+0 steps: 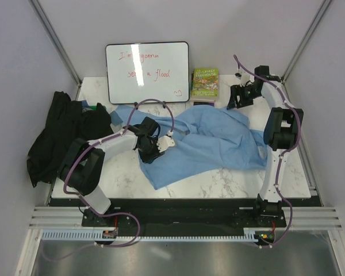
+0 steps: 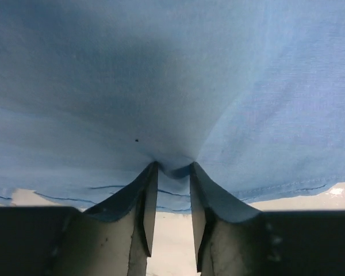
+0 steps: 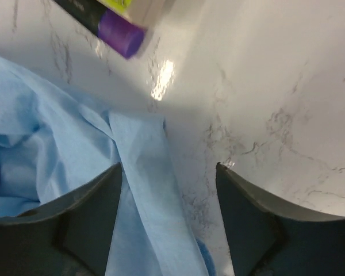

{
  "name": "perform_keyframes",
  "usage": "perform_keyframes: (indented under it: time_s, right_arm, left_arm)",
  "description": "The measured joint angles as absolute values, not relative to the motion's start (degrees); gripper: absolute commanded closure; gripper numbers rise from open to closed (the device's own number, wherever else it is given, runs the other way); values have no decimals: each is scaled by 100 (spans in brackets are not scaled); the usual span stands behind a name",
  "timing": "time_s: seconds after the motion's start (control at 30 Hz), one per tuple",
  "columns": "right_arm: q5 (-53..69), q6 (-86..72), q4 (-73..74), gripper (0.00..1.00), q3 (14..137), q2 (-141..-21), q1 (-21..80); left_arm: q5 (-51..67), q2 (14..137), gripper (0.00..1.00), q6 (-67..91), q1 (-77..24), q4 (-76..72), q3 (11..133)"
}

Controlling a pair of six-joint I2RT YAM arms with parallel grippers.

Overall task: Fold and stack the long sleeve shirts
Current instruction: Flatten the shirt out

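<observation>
On veined marble tabletop, thin light blue shirt lies rumpled.

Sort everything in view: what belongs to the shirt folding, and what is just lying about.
Job in hand: light blue shirt, pinched by the left gripper; black shirt, heaped at the far left.
Lying about: whiteboard; green-covered book.

The light blue shirt overruns 3 edges of the left wrist view. The book is blurred and cropped at the right wrist view's top. The whiteboard writing is partly unreadable.
</observation>
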State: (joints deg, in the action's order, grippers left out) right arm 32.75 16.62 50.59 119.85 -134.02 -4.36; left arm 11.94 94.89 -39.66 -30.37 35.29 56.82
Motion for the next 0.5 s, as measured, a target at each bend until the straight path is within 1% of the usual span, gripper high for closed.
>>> perform_keyframes:
  time_s: [0.03, 0.07, 0.13, 0.17, 0.2, 0.37, 0.5]
  right_arm:
    - [3275, 1673, 5013, 46, 11839, -13408, -440]
    - [3284, 1706, 5006, 62, 11695, -13408, -440]
    - [3323, 1846, 5009, 76, 11428, -13408, -438]
    - [3378, 1898, 5017, 95, 11262, -13391, -445]
    - [3439, 1975, 5061, 100, 11074, -13367, -462]
    - [3522, 2453, 5443, 100, 10014, -12794, -722]
    - [3330, 3079, 5854, 100, 9292, -11745, -1505]
  left_arm:
    - [1162, 9489, 76, -3966, -3041, 3538, 5605]
    - [1116, 9489, 85, -3964, -3048, 3546, 5531]
    - [1035, 9461, 93, -3955, -3059, 3564, 5483]
    - [1013, 9445, 98, -3977, -3063, 3566, 5454]
    - [989, 9406, 98, -3983, -3063, 3566, 5415]
    - [886, 8899, 98, -4104, -3061, 3911, 4912]
    - [860, 8281, 98, -4329, -3063, 4473, 4405]
